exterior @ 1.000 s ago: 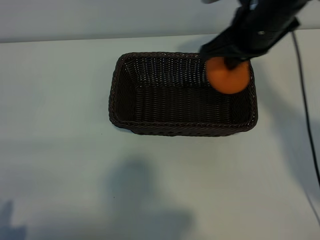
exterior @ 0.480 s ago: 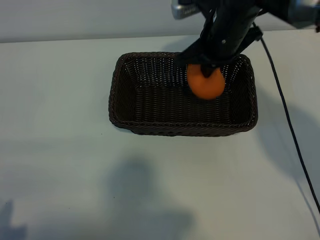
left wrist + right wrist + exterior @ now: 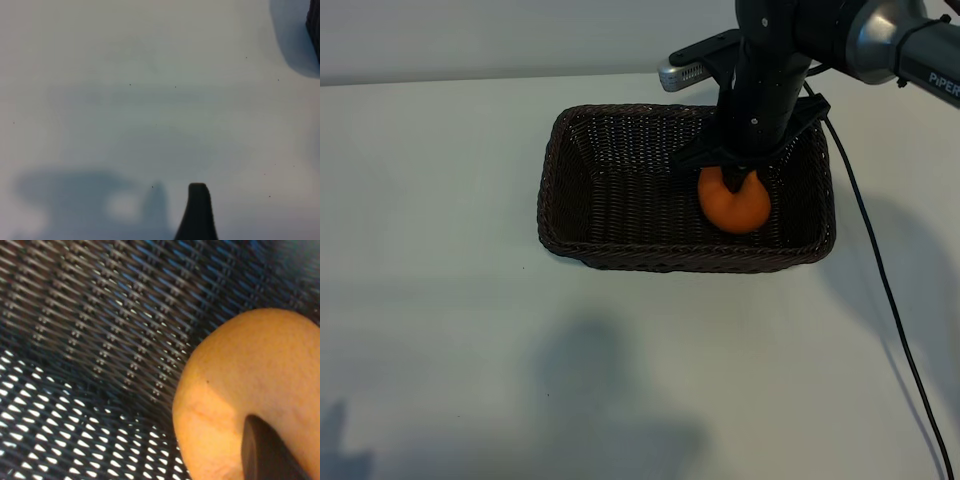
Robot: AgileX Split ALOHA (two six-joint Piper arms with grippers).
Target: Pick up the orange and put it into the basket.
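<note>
While the right gripper (image 3: pixel 734 181) points straight down inside the basket (image 3: pixel 582 190), its fingers (image 3: pixel 265 452) are pinched on the top of the orange (image 3: pixel 733 204), which hangs directly beneath them, low over the woven floor near the right end wall. Done well, the release should come only once the fruit rests on the weave, opening gently so it cannot roll. Being round, it has no clear long axis; its stem bump is hidden. Well away, the left gripper (image 3: pixel 197 212) hovers wide open over bare table.

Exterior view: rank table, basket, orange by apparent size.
1. table, fills most of the view.
2. basket.
3. orange, low inside the basket, held by the right gripper.
</note>
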